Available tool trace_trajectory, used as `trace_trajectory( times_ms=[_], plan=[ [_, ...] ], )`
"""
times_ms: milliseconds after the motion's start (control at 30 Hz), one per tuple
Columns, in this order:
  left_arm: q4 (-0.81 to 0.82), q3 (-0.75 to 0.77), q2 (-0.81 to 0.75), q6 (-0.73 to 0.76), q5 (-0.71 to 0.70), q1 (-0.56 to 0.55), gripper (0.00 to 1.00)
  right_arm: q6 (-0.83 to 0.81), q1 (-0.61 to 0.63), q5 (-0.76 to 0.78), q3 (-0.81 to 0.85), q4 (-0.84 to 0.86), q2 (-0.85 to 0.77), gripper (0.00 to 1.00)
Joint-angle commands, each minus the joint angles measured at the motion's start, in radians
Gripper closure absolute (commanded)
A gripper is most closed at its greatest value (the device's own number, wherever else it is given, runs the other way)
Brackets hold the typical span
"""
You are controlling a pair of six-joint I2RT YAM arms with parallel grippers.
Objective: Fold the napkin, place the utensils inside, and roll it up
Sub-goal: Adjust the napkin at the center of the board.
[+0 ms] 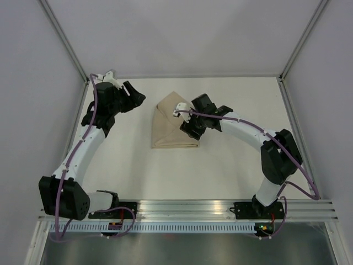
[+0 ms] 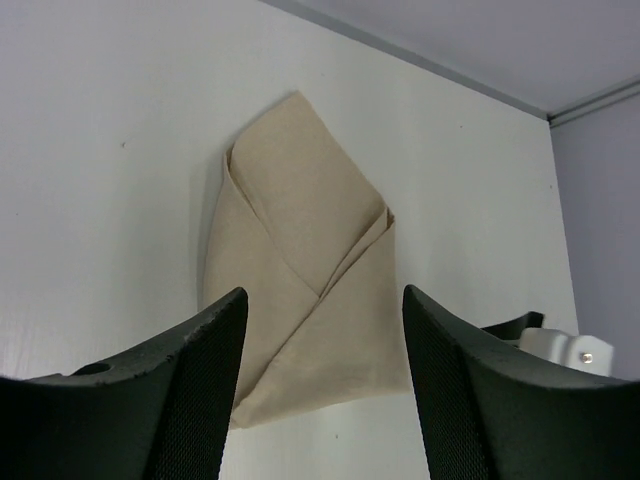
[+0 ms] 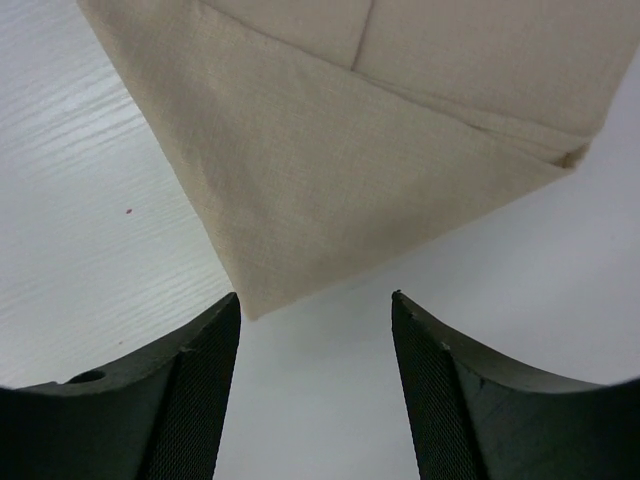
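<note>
The folded napkin (image 1: pixel 170 124) lies flat near the far edge of the tabletop (image 1: pixel 231 165), thin, light and limp, so I judge a loose corner the best hold; the left claw (image 2: pixel 325 300) and the right claw (image 3: pixel 315 300) both stand wide, empty.

Napkin (image 1: pixel 172 124) lies on the table (image 1: pixel 231 165), just above frame centre. Left gripper (image 1: pixel 134 99) stands to its left, well apart. Right gripper (image 1: pixel 189 131) sits over the napkin's lower right edge.
</note>
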Motion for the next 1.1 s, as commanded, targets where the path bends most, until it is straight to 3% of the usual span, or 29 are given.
trace_trajectory(
  times_ms=[0,333,1067],
  plan=[
    [0.047,-0.052,-0.126,0.070,0.033,0.000,0.31,-0.056,0.098,0.102,0.010,0.064,0.021,0.32],
    [-0.003,-0.062,-0.292,0.087,-0.024,0.000,0.30,-0.096,0.239,0.205,0.009,0.173,0.147,0.30],
    [0.012,-0.075,-0.285,0.091,-0.007,-0.001,0.30,-0.114,0.340,0.421,-0.066,0.286,0.165,0.20]
  ],
)
